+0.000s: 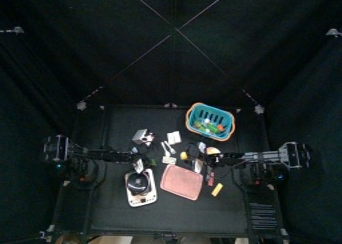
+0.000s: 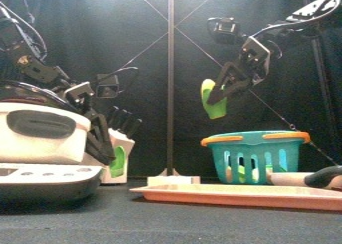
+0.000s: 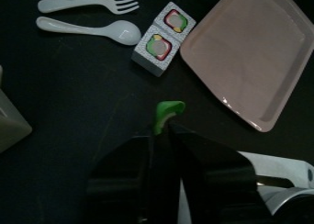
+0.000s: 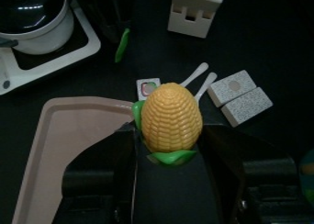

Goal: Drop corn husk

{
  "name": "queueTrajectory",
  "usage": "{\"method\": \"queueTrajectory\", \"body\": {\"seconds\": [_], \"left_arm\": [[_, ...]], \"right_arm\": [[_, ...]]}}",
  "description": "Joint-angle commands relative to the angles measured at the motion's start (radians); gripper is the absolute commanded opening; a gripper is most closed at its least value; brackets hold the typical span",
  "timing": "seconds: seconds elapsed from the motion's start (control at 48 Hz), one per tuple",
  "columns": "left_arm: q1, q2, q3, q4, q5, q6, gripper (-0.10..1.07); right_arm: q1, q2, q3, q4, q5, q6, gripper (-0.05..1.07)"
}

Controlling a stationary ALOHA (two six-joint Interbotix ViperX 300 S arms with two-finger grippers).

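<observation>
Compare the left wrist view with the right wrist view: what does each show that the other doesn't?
Only the left wrist view shows a white plastic fork and a white spoon in full. Only the right wrist view shows the corn cob held between the right gripper jaws and a white block. Both show the pink tray, a pot on a white toy stove, the small printed box and a green husk piece held between the left gripper jaws.

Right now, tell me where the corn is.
The corn is clamped in the right gripper, held in the air above the pink tray, left of the teal basket.
</observation>
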Motion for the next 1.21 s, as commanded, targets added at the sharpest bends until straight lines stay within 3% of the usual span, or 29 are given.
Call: {"method": "queueTrajectory", "body": {"seconds": [0.0, 0.583, 1.188], "left_arm": [[0.003, -0.003, -0.012, -0.003, -0.005, 0.002, 0.7], [-0.006, -0.005, -0.023, 0.018, -0.003, 0.009, 0.83], [-0.008, -0.005, -0.029, 0.038, -0.003, 0.012, 0.83]], "right_arm": [[-0.005, -0.012, -0.026, 0.002, -0.006, -0.002, 0.61], [-0.003, -0.011, -0.021, 0.0, -0.006, -0.002, 0.61], [-0.002, -0.006, -0.025, 0.002, -0.006, -0.002, 0.61]]}}
